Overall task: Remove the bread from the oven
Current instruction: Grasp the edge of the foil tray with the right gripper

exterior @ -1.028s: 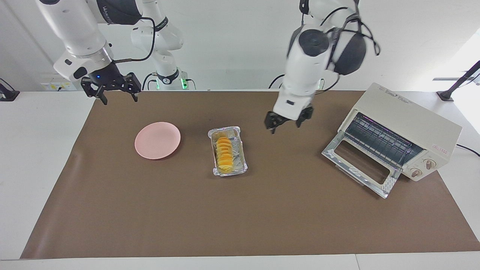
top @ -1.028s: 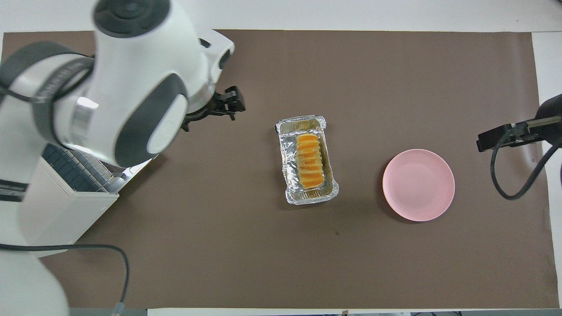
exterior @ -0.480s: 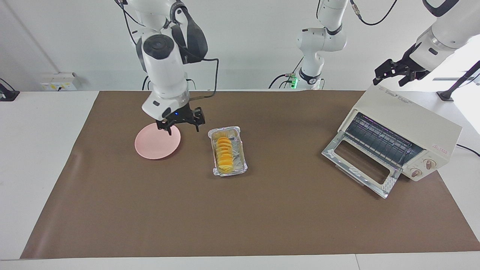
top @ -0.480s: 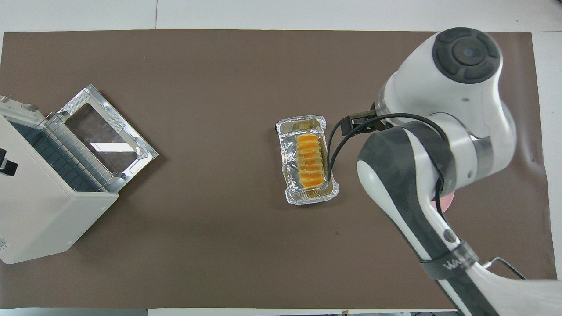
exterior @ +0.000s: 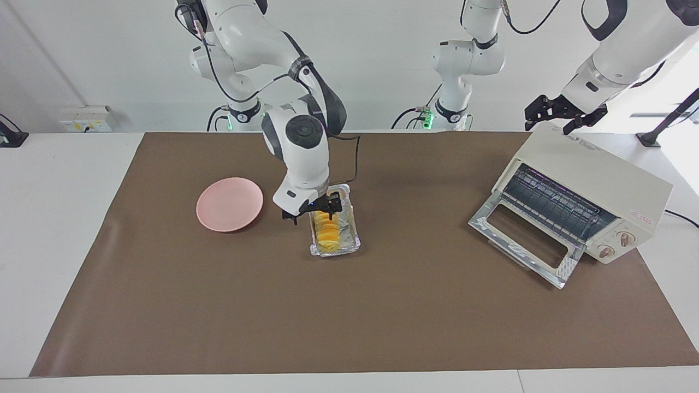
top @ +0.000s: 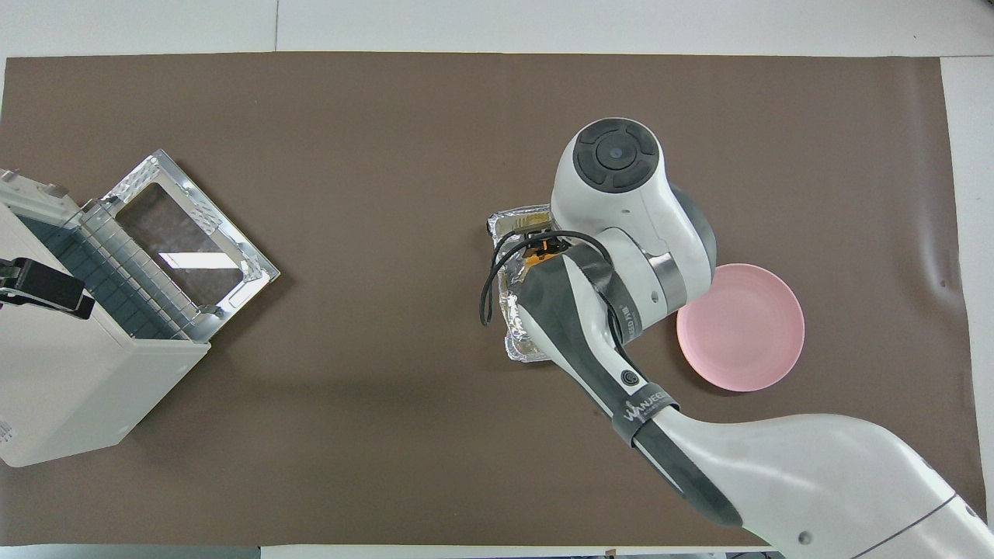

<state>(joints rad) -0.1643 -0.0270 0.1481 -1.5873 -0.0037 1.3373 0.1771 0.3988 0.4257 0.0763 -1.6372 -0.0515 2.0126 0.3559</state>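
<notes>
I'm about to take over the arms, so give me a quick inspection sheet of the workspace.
Surface: brown mat on a white table.
Job's things: bread lies in the foil tray at mid-mat; oven at the left arm's end, door down, rack bare.
Clutter: pink plate, bare, beside the tray toward the right arm's end.
Grippers: right gripper open, low over the tray's far end; left gripper open, over the oven's top, waiting.
Cables: black cable loops off the right wrist over the tray; a cord leaves the oven.
Surroundings: white wall, wall socket.
</notes>
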